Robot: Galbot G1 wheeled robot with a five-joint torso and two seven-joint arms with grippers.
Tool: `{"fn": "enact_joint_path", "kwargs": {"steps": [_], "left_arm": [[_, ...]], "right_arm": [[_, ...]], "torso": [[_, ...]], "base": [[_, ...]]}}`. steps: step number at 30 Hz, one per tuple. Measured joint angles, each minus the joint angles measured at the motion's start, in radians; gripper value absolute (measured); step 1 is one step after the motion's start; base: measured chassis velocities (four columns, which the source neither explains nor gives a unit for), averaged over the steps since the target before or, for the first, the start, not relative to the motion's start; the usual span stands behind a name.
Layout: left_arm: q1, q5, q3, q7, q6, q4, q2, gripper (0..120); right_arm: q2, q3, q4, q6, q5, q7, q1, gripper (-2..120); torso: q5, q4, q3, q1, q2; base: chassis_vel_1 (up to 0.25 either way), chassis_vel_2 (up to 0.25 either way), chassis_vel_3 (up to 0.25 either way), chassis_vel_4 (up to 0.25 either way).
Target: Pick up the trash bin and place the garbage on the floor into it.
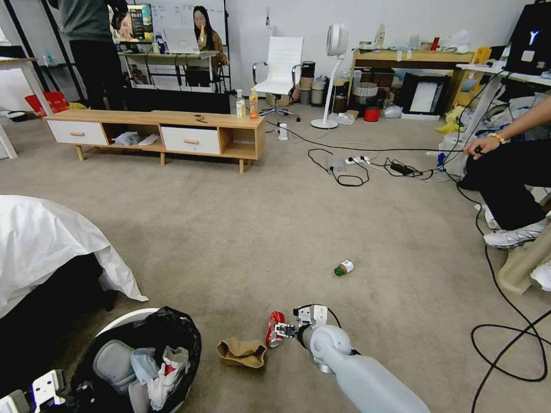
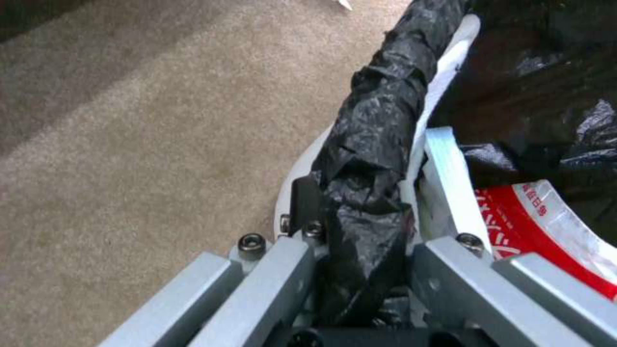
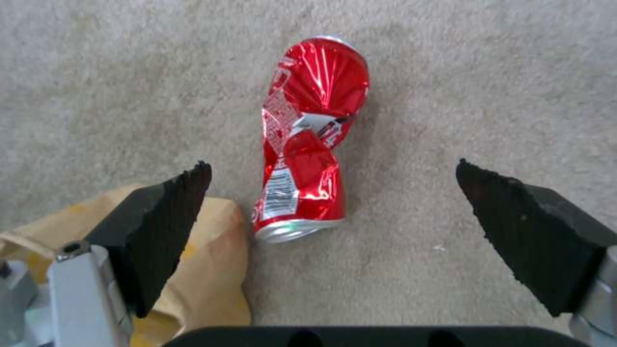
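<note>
Your right gripper [image 3: 331, 180] is hovering wide open over the can [image 3: 305, 140] — crushed, lying on the floor [image 3: 450, 72] between the pads, long axis running straight ahead. Left gripper [image 2: 360, 260] is clamping the bin [image 1: 135, 355] rim.

Office-like lab: desks [image 1: 410, 57], swivel chair [image 1: 280, 71], floor cables [image 1: 367, 160], carpet [image 1: 258, 229].

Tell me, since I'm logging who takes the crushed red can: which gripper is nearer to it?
Right. The right gripper hangs open just above the red can; the left gripper is shut on the trash bin rim, off to the can's left.
</note>
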Motion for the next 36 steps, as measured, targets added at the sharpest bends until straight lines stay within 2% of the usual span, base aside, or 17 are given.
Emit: {"fn": "enact_joint_path", "kwargs": {"steps": [13,36], "left_arm": [[0.010,-0.002,-0.006,0.001,0.000,-0.006,0.001,1],[0.009,-0.010,-0.002,0.001,0.000,-0.013,-0.001,1]], "right_arm": [[0.055,-0.001,-0.145,0.030,-0.059,-0.103,0.030,96],[0.118,-0.002,-0.286,0.088,-0.138,-0.225,0.058,96]], "torso": [[0.0000,0.0000,0.000,0.000,0.000],[0.0000,-0.0001,0.000,0.000,0.000]], "base": [[0.000,0.000,0.000,0.000],[0.000,0.000,0.000,0.000]]}}
